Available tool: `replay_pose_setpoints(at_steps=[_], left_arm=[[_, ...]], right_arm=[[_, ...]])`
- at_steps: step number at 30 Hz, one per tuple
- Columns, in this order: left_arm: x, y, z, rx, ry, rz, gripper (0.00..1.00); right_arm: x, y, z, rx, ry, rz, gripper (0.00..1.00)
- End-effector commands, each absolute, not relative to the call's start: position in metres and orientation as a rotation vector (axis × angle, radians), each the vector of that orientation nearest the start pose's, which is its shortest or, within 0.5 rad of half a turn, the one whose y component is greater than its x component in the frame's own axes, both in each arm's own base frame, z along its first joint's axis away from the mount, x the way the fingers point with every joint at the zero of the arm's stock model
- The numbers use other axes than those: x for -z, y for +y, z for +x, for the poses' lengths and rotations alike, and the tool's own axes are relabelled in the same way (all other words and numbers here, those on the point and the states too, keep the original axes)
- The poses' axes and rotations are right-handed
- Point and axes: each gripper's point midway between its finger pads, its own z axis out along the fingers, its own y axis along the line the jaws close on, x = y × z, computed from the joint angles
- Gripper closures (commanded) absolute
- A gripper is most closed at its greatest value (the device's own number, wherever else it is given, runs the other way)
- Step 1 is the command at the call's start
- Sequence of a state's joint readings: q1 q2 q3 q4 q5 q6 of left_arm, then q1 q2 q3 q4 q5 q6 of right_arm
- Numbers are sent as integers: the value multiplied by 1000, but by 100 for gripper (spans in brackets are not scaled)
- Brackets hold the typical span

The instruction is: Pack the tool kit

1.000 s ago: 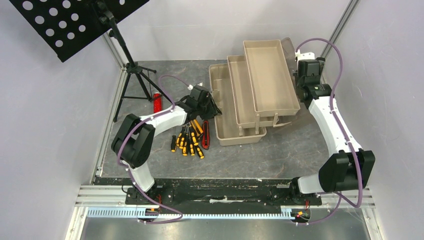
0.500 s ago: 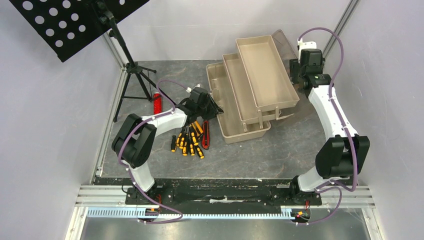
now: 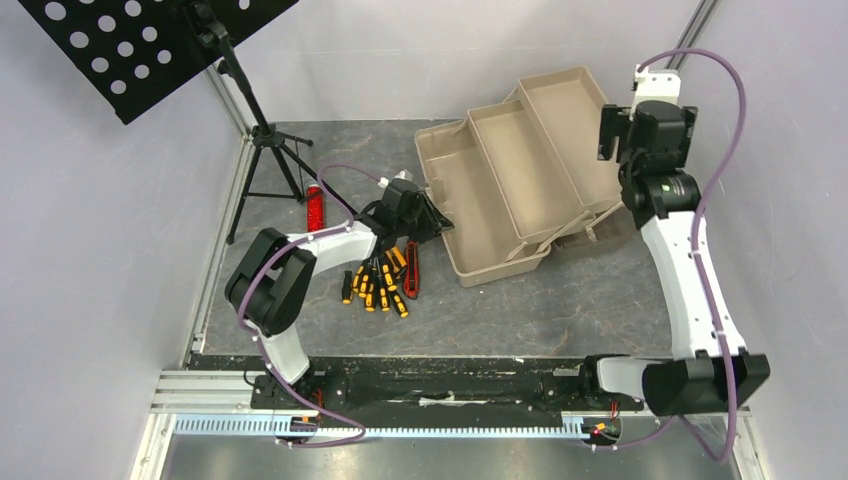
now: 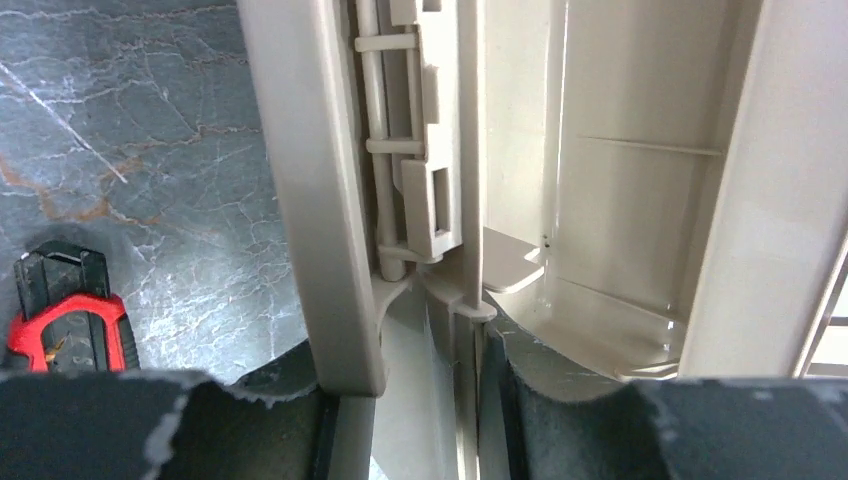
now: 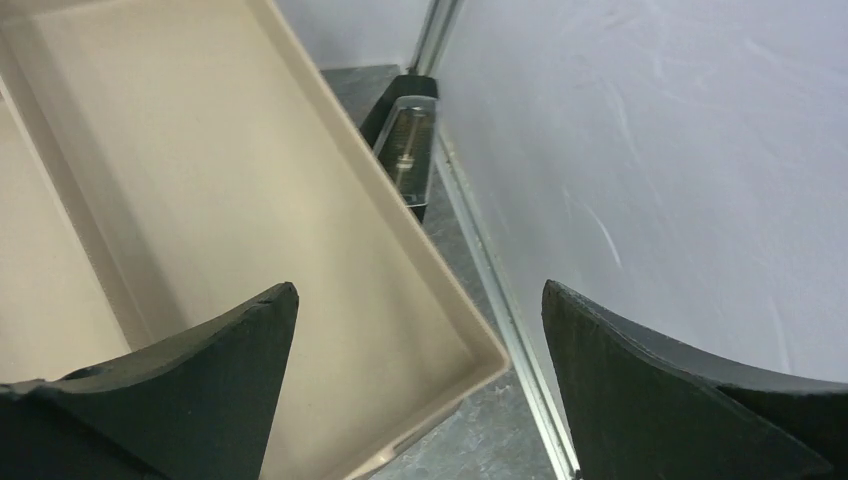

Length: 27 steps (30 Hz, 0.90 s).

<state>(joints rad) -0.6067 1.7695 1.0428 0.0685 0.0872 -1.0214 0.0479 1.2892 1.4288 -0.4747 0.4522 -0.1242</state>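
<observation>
Tan toolbox [image 3: 520,170], empty, is being gripped by the left end effector [image 4: 405,400], the right end effector [image 5: 418,290] being held wide; screwdrivers [image 3: 375,285] and knives [image 3: 411,272] are lying unpacked.

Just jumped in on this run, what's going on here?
The left hand is closed on the left long side wall of the open toolbox. The right hand is open and holds nothing, hovering over the outer corner of the top tray. The screwdrivers and utility knives lie on the table beside the box, not yet packed.
</observation>
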Motion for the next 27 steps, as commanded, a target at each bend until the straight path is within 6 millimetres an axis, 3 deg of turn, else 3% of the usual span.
replay_pose_setpoints(at_steps=[1,5,9,14,17,20,23,27], left_arm=[[-101,-329,355,1066,2350,-481,66],[-101,-329,355,1063,2348,-464,66],[-115,-333,356,1094,2328,-432,54],[-166,-325,362,1056,2251,-336,29],[-203,-306,361,965,2197,-276,20],[-237,-279,357,865,2141,-233,16],[-259,-247,347,735,2102,-197,15],[-270,-219,326,625,2107,-141,15]], right_arm=[[-362,-71,367,495,1821,208,5],[-358,-50,352,357,1797,141,2],[-349,-24,337,197,1784,53,2],[-351,4,317,27,1696,-13,2],[-361,4,303,-4,1625,68,2],[-372,22,288,-64,1550,20,2],[-373,43,275,-138,1457,-39,2],[-354,54,270,-147,1459,-37,2]])
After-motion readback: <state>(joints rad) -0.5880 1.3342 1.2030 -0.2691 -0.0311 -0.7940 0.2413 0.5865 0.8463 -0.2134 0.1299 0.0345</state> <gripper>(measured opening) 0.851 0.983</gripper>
